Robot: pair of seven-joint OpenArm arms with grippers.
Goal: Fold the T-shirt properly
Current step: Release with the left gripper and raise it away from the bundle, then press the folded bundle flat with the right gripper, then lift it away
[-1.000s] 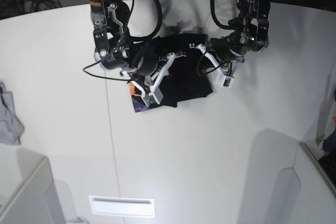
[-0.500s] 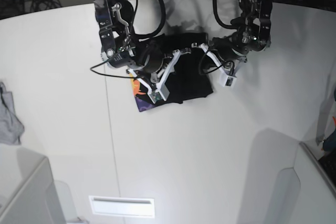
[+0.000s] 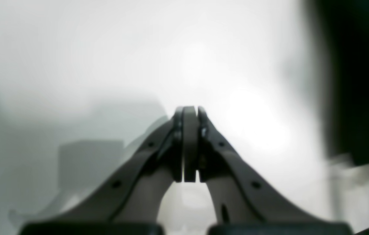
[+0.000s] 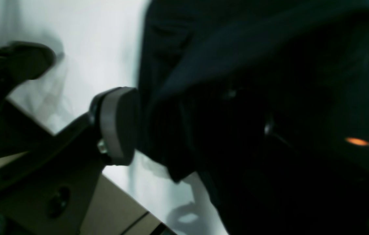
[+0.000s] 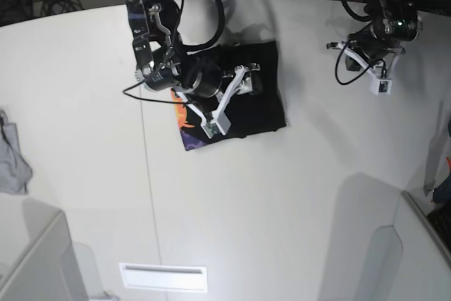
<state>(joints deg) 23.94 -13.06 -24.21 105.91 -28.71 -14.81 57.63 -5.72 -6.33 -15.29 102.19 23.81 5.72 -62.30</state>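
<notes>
We noted the T-shirt (image 5: 243,96) folded on the desk (image 5: 282,195), right gripper (image 4: 184,130) spread wide around a fold, left gripper (image 3: 189,143) pressed together, empty, well apart; lifting could snag and undo the fold.

The black T-shirt (image 5: 261,100) lies folded into a compact, roughly rectangular bundle on the white desk (image 5: 282,195), purple and orange print showing at its lower-left corner.
</notes>
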